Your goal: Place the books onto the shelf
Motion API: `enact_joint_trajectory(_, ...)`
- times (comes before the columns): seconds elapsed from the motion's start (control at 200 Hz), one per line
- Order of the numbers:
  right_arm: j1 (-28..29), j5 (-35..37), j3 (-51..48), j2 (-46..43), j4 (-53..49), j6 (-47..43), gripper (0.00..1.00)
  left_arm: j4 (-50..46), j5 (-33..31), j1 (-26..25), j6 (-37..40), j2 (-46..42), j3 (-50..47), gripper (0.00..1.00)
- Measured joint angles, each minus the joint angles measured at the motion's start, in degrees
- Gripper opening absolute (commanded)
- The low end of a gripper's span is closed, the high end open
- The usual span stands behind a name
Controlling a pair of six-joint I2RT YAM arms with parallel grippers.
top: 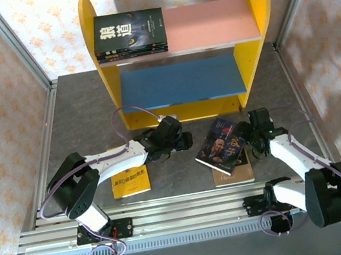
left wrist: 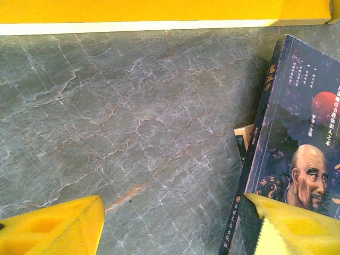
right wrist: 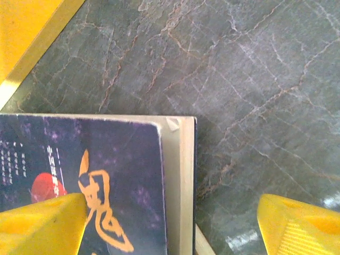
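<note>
Lying before the shelf (top: 184,109), the dark blue book (top: 221,147) slants, long axis oblique to it; left gripper (left wrist: 172,199) and right gripper (right wrist: 171,197) gape wide.

We read white 狼道 on black book (top: 128,33) lying on pink board (top: 212,22). Large orange 鬼 on dark blue book (right wrist: 90,170); its small white columns too fine for us. Yellow book (top: 130,182): dark title line, illegible.

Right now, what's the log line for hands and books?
left hand open | right hand open over dark book | yellow book on table | stack on shelf top board
</note>
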Motion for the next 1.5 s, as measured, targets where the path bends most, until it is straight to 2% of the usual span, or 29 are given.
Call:
enact_joint_trajectory(0.28,-2.0,-6.7,-1.0,5.6,8.7,-0.6,0.79,-0.3,0.6,-0.3,0.0,0.0,0.0,0.70)
enact_joint_trajectory(0.646,-3.2,-7.2,-1.3,8.1,10.1,0.1,0.65,-0.3,1.9,-0.3,0.0,0.0,0.0,0.70)
enact_joint_trajectory(0.796,-3.0,-8.8,-1.8,7.9,13.4,-0.3,0.50,-0.3,1.9,-0.3,0.0,0.0,0.2,0.70)
enact_joint_trajectory(0.956,-2.7,-9.9,-1.9,7.0,14.7,-1.6,0.25,-0.4,1.9,-0.3,0.1,0.0,0.7,0.70)
enact_joint_trajectory(1.021,-2.7,-10.0,-1.9,5.8,14.5,-2.0,0.20,-0.4,2.0,-0.3,0.2,0.0,0.8,0.70)
enact_joint_trajectory(1.502,-2.4,-9.4,-0.4,-3.7,7.1,-6.7,0.15,-0.7,3.5,-0.3,1.5,0.0,2.9,0.70)
